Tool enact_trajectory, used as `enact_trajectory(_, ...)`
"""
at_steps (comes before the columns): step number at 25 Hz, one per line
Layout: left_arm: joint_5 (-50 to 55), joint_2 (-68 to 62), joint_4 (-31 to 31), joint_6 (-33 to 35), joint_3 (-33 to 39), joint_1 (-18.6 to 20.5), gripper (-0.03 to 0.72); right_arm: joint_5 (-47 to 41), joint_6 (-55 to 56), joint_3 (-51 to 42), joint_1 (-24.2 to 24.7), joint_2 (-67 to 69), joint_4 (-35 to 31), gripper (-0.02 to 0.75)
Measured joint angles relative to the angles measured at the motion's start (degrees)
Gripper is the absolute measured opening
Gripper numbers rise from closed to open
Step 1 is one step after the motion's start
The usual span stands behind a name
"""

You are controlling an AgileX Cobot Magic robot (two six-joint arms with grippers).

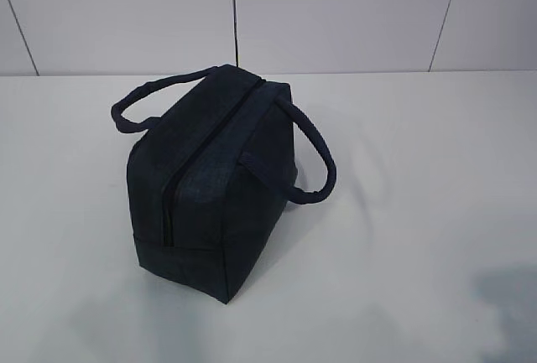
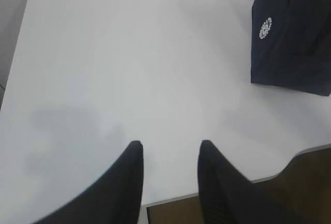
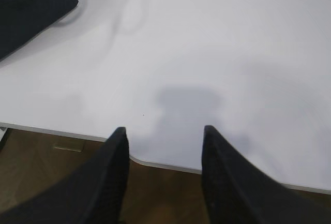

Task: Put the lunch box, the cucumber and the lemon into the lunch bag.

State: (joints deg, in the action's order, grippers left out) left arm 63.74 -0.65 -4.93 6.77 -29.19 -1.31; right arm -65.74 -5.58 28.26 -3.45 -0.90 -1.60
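Lunch bag (image 1: 210,187) sits zipped mid-tabletop (image 1: 419,212); soft fabric, probably floppy, so I'd grab the zipper pull. Left end effector (image 2: 170,154) and right end effector (image 3: 164,138) both spread, empty.

A white table (image 1: 419,212) stands before a pale panelled wall (image 1: 336,11).

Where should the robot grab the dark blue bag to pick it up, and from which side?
Probably by a loop handle of the lunch bag. The right-hand handle arches out clear of the bag's side, leaving a gap that a finger could slip through. Coming down from above on the right looks best, so the right gripper, open and empty over the table, seems handiest. The body looks too wide to pinch.
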Motion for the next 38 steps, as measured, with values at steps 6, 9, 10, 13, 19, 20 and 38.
enact_trajectory(6,0.0,0.0,0.0,0.0,0.0,0.0,0.239,0.0,0.0,0.0,0.0,0.0,0.0,0.347)
enact_trajectory(9,0.0,0.0,0.0,0.0,0.0,0.0,0.239,0.0,0.0,0.0,0.0,0.0,0.0,0.347)
enact_trajectory(10,0.0,0.0,0.0,0.0,0.0,0.0,0.239,0.0,0.0,0.0,0.0,0.0,0.0,0.347)
enact_trajectory(13,0.0,0.0,0.0,0.0,0.0,0.0,0.239,0.0,0.0,0.0,0.0,0.0,0.0,0.348)
enact_trajectory(19,0.0,0.0,0.0,0.0,0.0,0.0,0.239,0.0,0.0,0.0,0.0,0.0,0.0,0.348)
enact_trajectory(20,0.0,0.0,0.0,0.0,0.0,0.0,0.239,0.0,0.0,0.0,0.0,0.0,0.0,0.347)
enact_trajectory(38,0.0,0.0,0.0,0.0,0.0,0.0,0.239,0.0,0.0,0.0,0.0,0.0,0.0,0.347)
